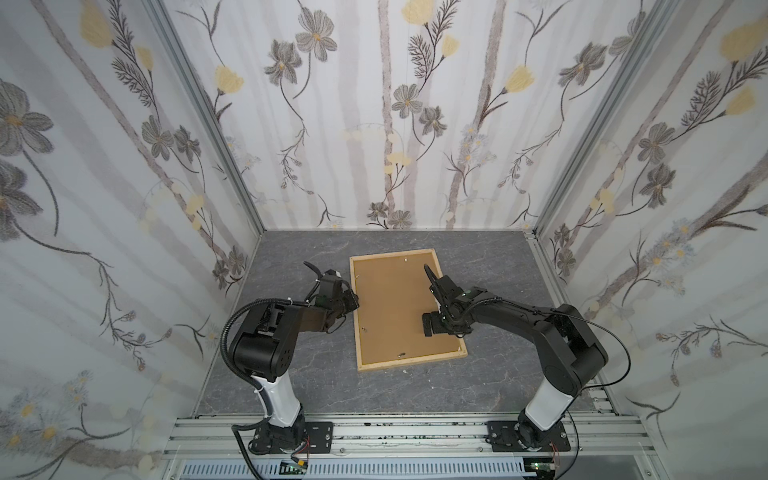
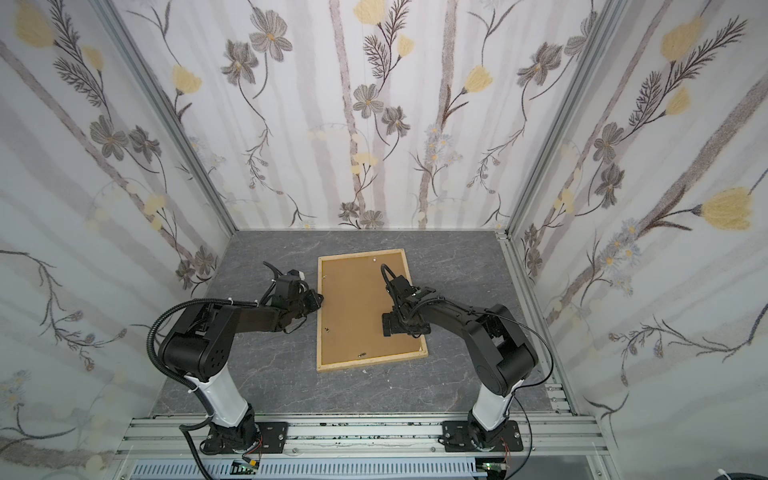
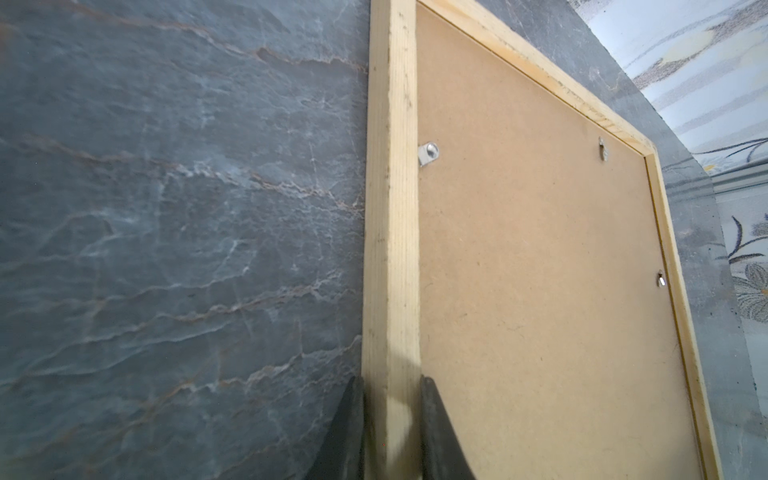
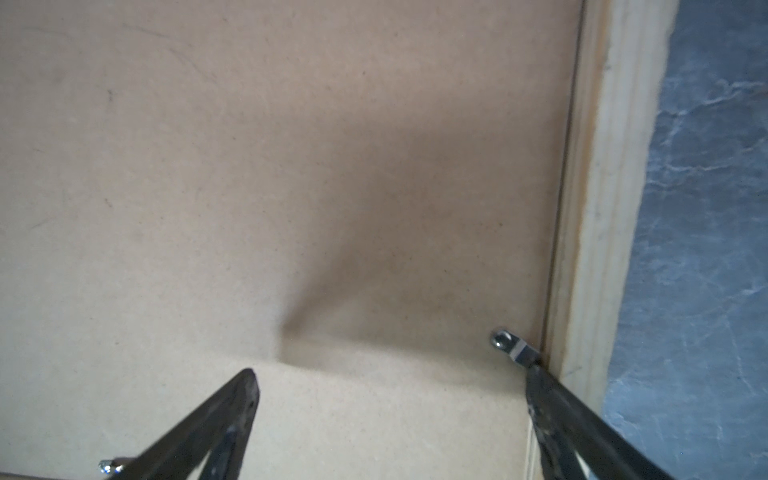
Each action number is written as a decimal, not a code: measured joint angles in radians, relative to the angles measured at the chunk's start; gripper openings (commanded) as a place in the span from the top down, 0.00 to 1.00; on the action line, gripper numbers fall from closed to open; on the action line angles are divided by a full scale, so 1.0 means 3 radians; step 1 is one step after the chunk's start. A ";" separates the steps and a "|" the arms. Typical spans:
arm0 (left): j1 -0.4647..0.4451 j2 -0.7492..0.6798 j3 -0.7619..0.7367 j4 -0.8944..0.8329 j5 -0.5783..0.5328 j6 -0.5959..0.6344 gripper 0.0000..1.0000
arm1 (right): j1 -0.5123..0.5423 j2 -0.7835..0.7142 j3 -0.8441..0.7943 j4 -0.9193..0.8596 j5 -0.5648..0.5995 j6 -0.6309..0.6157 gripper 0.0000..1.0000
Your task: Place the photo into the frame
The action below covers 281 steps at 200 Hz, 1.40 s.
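While our left hand [image 3: 391,388] pinches the picture-left strip of the frame [image 1: 356,336], we hold our right hand [image 4: 390,372] wide over the backing [image 4: 208,166] near the picture-right strip, one fingertip [image 4: 544,395] at a clip [image 4: 513,347].

Brown backing board [image 1: 386,307] flat, mid-table, long side running away from the rail; small metal tab [image 3: 428,153] at its edge, turned onto the board, others spaced round; table [image 1: 291,374] dark grey, marble-veined; walls [image 1: 374,124] papered with grey and yellow flowers, three sides; aluminium rail [image 1: 395,432] along near edge.
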 measured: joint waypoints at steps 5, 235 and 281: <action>0.0000 0.0000 0.0000 0.0001 -0.0003 0.0001 0.85 | 0.0000 -0.0008 -0.0015 0.0020 0.0004 0.0001 0.00; -0.0037 0.0060 0.0053 0.0031 -0.0046 0.0023 0.87 | -0.0009 -0.0172 -0.0624 0.1256 0.0392 0.0048 0.00; -0.0038 0.0075 0.0072 0.0032 -0.0058 0.0032 0.87 | -0.0023 -0.0178 -0.0685 0.1495 0.0469 -0.0001 0.00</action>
